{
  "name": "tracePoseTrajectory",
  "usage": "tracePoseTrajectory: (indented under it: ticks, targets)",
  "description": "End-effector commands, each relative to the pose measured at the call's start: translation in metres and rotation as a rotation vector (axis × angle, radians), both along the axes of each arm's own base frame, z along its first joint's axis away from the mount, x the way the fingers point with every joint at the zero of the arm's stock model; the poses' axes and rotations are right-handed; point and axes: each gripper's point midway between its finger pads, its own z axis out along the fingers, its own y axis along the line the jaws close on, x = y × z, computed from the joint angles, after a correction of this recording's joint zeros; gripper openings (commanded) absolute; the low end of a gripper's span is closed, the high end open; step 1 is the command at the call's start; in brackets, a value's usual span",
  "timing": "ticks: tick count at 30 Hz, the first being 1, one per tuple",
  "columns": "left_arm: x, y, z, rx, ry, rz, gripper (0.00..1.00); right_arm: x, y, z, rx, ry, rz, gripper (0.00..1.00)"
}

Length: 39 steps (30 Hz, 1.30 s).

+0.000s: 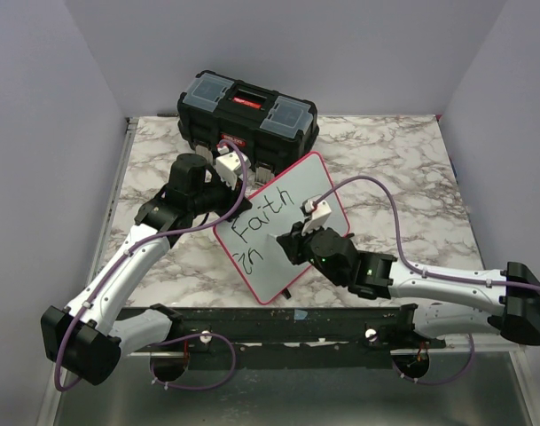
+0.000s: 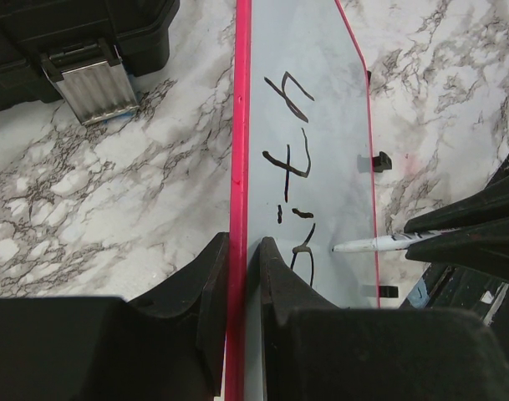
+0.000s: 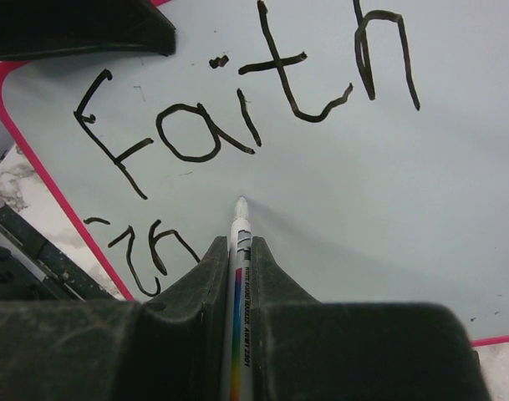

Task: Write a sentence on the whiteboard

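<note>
The whiteboard (image 1: 283, 191) with a red rim stands tilted in the middle of the table, held up by my left gripper (image 1: 227, 182), which is shut on its red edge (image 2: 239, 209). Black lettering reads "Faith" (image 3: 237, 109) with "in" (image 3: 145, 246) below it. My right gripper (image 1: 296, 240) is shut on a white marker (image 3: 240, 276) with a rainbow stripe. The marker tip (image 3: 241, 203) points at the board's bare white face, to the right of "in". The marker also shows in the left wrist view (image 2: 379, 243).
A black toolbox (image 1: 247, 111) with red markings stands at the back of the marble table (image 1: 403, 169), just behind the board. Its metal latch (image 2: 91, 79) shows in the left wrist view. A black rail (image 1: 278, 324) runs along the near edge.
</note>
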Motion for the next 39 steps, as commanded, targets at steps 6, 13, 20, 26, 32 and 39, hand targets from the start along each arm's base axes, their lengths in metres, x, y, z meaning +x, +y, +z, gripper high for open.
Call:
tracePoseTrajectory:
  ticks: [6,13,20,26,32,39]
  targets:
    - [0.01,0.004,0.002,0.039,-0.058,0.013,0.0,0.003,0.02,0.017,0.037,-0.028,0.036,0.01]
    - [0.01,0.004,0.002,0.04,-0.06,0.013,0.0,-0.001,0.012,-0.003,0.014,0.004,0.029,0.01]
    - [0.011,0.005,0.003,0.042,-0.065,0.018,0.0,-0.008,-0.005,-0.019,0.02,0.047,0.007,0.01]
    - [0.01,0.006,0.002,0.044,-0.065,0.02,0.0,0.0,-0.012,-0.019,-0.008,0.042,-0.055,0.01]
    - [0.011,0.006,0.002,0.046,-0.064,0.02,0.0,0.011,-0.009,-0.005,-0.026,0.0,-0.094,0.01]
    - [0.01,0.005,0.002,0.044,-0.065,0.019,0.0,0.02,-0.004,0.01,-0.044,-0.042,-0.119,0.01]
